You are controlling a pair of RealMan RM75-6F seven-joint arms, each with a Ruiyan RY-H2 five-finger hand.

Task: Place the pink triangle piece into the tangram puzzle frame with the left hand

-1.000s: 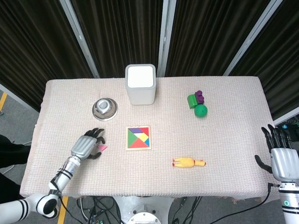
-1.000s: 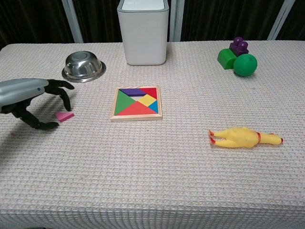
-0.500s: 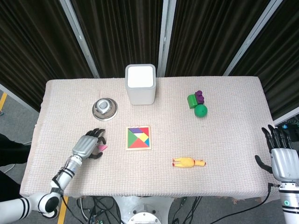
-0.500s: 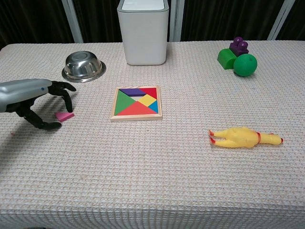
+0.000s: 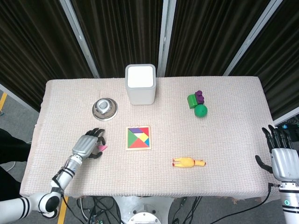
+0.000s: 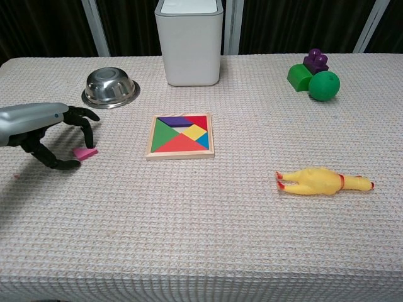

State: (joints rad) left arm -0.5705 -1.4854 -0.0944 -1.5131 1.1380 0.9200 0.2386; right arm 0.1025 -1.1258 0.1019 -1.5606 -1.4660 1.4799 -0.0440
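Observation:
The pink triangle piece (image 6: 85,152) (image 5: 101,147) lies flat on the cloth, left of the tangram puzzle frame (image 6: 181,136) (image 5: 138,137). The frame is a wooden square filled with coloured pieces. My left hand (image 6: 49,131) (image 5: 88,145) hovers over the triangle with its dark fingers curled down around it, thumb near the table; the piece still rests on the cloth. My right hand (image 5: 279,154) stands at the table's right edge, fingers apart and holding nothing.
A steel bowl (image 6: 111,87) sits behind my left hand. A white bin (image 6: 189,41) stands at the back centre. Green and purple blocks (image 6: 314,77) lie at the back right. A yellow rubber chicken (image 6: 322,181) lies right of the frame.
My left hand has stayed in place over the pink triangle, its fingers closing in a little. The triangle and the right hand have not moved.

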